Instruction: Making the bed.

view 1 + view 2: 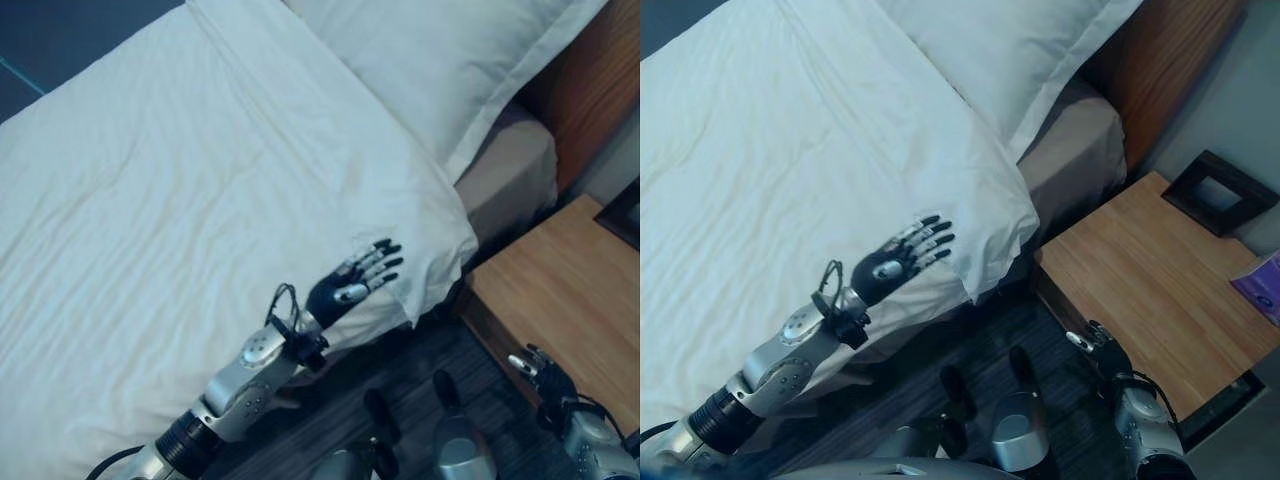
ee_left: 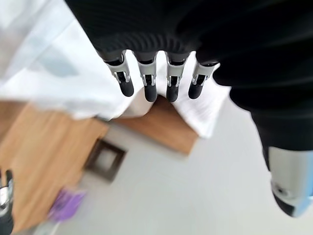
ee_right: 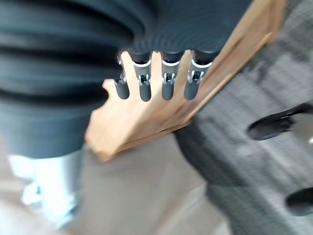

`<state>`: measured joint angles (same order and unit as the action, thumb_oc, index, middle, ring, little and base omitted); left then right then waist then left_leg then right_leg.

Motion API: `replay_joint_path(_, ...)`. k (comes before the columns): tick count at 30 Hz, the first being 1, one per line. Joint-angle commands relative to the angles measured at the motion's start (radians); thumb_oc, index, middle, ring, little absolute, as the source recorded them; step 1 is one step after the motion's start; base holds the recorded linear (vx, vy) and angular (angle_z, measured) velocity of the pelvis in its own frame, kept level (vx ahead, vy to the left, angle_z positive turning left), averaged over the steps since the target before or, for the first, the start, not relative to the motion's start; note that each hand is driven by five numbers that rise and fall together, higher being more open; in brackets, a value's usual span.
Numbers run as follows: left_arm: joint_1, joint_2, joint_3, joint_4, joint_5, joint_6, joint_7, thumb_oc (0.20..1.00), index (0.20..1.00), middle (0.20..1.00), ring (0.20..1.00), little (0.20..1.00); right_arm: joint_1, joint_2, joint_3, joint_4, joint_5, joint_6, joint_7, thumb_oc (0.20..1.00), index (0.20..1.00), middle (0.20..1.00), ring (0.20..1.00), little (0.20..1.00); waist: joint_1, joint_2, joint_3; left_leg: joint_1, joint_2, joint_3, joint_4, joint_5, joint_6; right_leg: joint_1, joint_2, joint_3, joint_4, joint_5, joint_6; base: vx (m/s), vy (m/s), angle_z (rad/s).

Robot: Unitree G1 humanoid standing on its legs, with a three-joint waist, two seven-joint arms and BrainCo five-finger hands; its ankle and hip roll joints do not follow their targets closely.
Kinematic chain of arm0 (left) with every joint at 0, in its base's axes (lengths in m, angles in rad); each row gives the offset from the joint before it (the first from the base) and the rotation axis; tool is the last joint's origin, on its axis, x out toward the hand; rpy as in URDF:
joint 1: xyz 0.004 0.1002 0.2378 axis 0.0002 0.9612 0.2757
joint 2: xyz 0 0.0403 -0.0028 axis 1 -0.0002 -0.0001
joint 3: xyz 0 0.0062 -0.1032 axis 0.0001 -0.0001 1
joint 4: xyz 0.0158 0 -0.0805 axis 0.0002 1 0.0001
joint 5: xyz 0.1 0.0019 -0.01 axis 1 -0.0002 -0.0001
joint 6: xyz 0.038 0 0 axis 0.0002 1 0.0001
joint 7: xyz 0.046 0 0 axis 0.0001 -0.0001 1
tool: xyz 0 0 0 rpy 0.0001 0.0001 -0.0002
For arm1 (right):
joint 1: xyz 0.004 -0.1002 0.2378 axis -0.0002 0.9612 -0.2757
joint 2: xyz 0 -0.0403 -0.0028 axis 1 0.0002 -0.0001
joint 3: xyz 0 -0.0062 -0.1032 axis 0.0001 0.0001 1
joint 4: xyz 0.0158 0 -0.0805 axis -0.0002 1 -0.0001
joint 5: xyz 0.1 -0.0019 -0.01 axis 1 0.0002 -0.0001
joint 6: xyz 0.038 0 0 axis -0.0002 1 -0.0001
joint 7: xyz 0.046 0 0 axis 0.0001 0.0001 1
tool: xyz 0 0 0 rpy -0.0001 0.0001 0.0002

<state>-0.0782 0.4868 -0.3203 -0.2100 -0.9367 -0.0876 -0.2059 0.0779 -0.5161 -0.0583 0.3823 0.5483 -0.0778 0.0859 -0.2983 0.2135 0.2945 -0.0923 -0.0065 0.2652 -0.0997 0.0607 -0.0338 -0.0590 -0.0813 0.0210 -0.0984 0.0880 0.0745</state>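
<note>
A white duvet covers the bed, with its near corner folded down over the mattress side. A white pillow lies at the head, against the wooden headboard. My left hand hovers flat over the duvet's near edge, just short of that corner, with straight fingers and nothing in it. My right hand hangs low beside the wooden nightstand, open with relaxed fingers.
The nightstand stands right of the bed, carrying a dark picture frame and a purple item at its far edge. Beige mattress shows below the pillow. Dark carpet runs between bed and nightstand.
</note>
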Motion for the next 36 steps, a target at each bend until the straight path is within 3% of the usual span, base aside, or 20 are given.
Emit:
replay_joint_path(1,-0.052,-0.012,0.0,0.043,-0.049,-0.08,0.024,1.0,1.0,1.0,1.0,1.0,-0.166,-0.088,-0.092,-0.007,-0.005,-0.152,-0.1,0.2,0.2,0.2,0.2,0.2,0.032,-0.029,-0.062,0.055,0.046,-0.018,0.012,0.011,-0.026,-0.034,-0.017,0.036,0.011,0.003,0.03,0.04,0.033,0.08)
replay_joint_path(3,-0.059,0.012,0.018,0.04,-0.036,-0.106,0.059,1.0,1.0,1.0,1.0,1.0,-0.353,-0.14,-0.107,-0.062,0.063,-0.202,-0.175,0.2,0.2,0.2,0.2,0.2,0.065,-0.025,-0.075,0.061,0.041,-0.023,0.012,0.005,-0.022,-0.027,-0.023,0.035,0.011,-0.001,0.032,0.02,0.019,0.03)
replay_joint_path(4,-0.059,0.012,0.021,0.04,-0.036,-0.106,0.059,1.0,1.0,1.0,1.0,1.0,-0.357,-0.14,-0.104,-0.061,0.063,-0.202,-0.175,0.2,0.2,0.2,0.2,0.2,0.064,-0.025,-0.074,0.057,0.042,-0.022,0.012,0.009,-0.022,-0.031,-0.022,0.036,0.011,0.003,0.031,0.01,0.02,-0.07)
replay_joint_path(5,-0.051,0.028,0.063,0.019,-0.06,-0.125,0.092,1.0,1.0,1.0,1.0,1.0,-0.518,-0.155,-0.025,-0.108,0.132,-0.218,-0.176,0.2,0.2,0.2,0.2,0.2,0.104,-0.026,-0.086,0.061,0.04,-0.024,0.012,0.007,-0.023,-0.026,-0.024,0.036,0.011,0.0,0.031,0.0,0.0,0.0)
replay_joint_path(12,-0.024,0.036,0.178,0.033,-0.04,-0.158,0.146,1.0,1.0,1.0,1.0,1.0,-0.808,-0.147,0.208,-0.075,0.195,-0.166,-0.137,0.2,0.2,0.2,0.2,0.2,0.172,-0.03,-0.102,0.06,0.044,-0.025,0.012,0.019,-0.029,-0.023,-0.016,0.03,0.011,0.006,0.023,-0.01,-0.016,0.01)
replay_joint_path(18,-0.02,0.025,0.206,0.051,-0.026,-0.166,0.178,1.0,1.0,1.0,1.0,1.0,-0.933,-0.074,0.358,0.059,0.21,-0.09,-0.082,0.2,0.2,0.2,0.2,0.2,0.223,-0.024,-0.093,0.05,0.046,-0.04,0.012,0.034,-0.033,-0.022,-0.013,0.011,0.011,0.008,0.016,-0.03,-0.034,0.11)
replay_joint_path(23,-0.016,0.018,0.192,0.053,-0.032,-0.165,0.168,1.0,1.0,1.0,1.0,1.0,-1.012,-0.026,0.405,0.23,0.228,-0.06,-0.061,0.2,0.2,0.2,0.2,0.2,0.253,-0.014,-0.081,0.038,0.047,-0.05,0.012,0.044,-0.036,-0.028,-0.01,0.001,0.011,0.01,0.014,-0.04,-0.04,0.08)
replay_joint_path(26,-0.01,0.007,0.174,0.057,-0.03,-0.159,0.156,1.0,1.0,1.0,1.0,1.0,-1.055,0.023,0.474,0.325,0.168,-0.015,-0.036,0.2,0.2,0.2,0.2,0.2,0.276,-0.006,-0.076,0.027,0.052,-0.052,0.012,0.052,-0.039,-0.038,-0.004,-0.003,0.011,0.013,0.013,-0.02,-0.043,0.01)
replay_joint_path(36,-0.023,-0.007,0.139,0.098,-0.024,-0.153,0.147,1.0,1.0,1.0,1.0,1.0,-1.123,0.101,0.497,0.436,0.152,0.002,-0.027,0.2,0.2,0.2,0.2,0.2,0.293,0.029,-0.07,0.004,0.057,-0.052,0.012,0.064,-0.048,-0.064,0.0,0.003,0.011,0.016,0.011,-0.01,-0.025,0.01)
